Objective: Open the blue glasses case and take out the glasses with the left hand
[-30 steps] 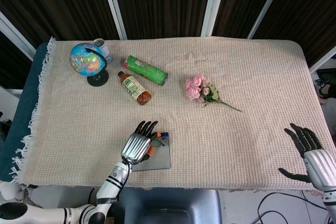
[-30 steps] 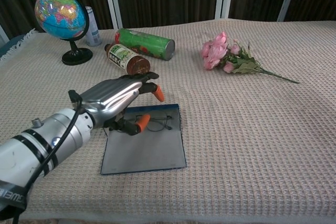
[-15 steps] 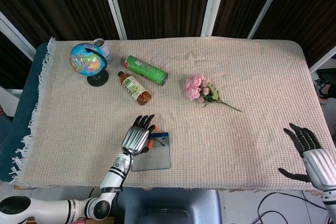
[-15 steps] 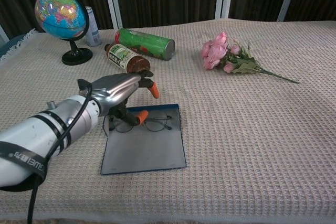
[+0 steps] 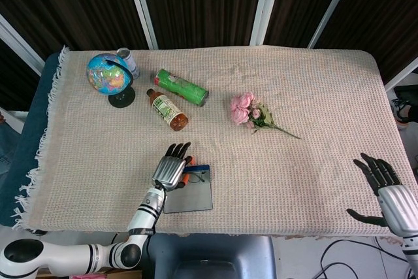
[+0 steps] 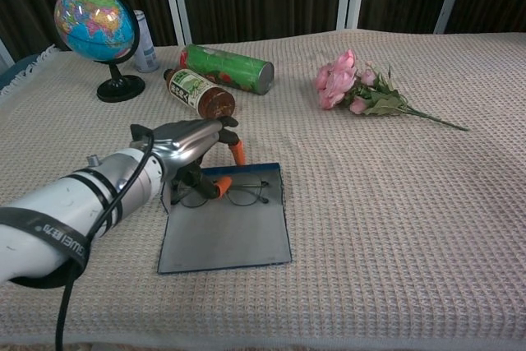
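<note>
Worktop: a table draped in a beige woven cloth point(image 6: 394, 228), carrying all the things below.
Case: the blue glasses case point(image 6: 226, 232) lies opened flat near the front edge, its grey lining up and a blue rim showing at the far edge.
Glasses: thin wire-framed glasses point(image 6: 234, 196) rest on the far part of the lining, inside the case.
Left hand: the silver left hand point(image 6: 185, 147) reaches over the case's far left corner; its orange-tipped thumb is over the middle of the glasses, the other orange fingertip beyond the case's far edge. They have not closed on the frame yet.
Right hand: the black-fingered right hand point(image 5: 386, 191) sits at the near right edge of the worktop, fingers spread, holding nothing, well apart from the case.
Step in hand: the case looks opened already; the grasp on the glasses appears to be under way.
Next move: likely a light pinch on the frame, then a lift straight up so that the thin wire clears the lining without bending.
Bystanders: a small globe on a black stand point(image 6: 94, 22), a green cylindrical can lying down point(image 6: 228, 68), a brown bottle lying down point(image 6: 197, 92) and a spray of pink flowers point(image 6: 357, 88) sit further back.
</note>
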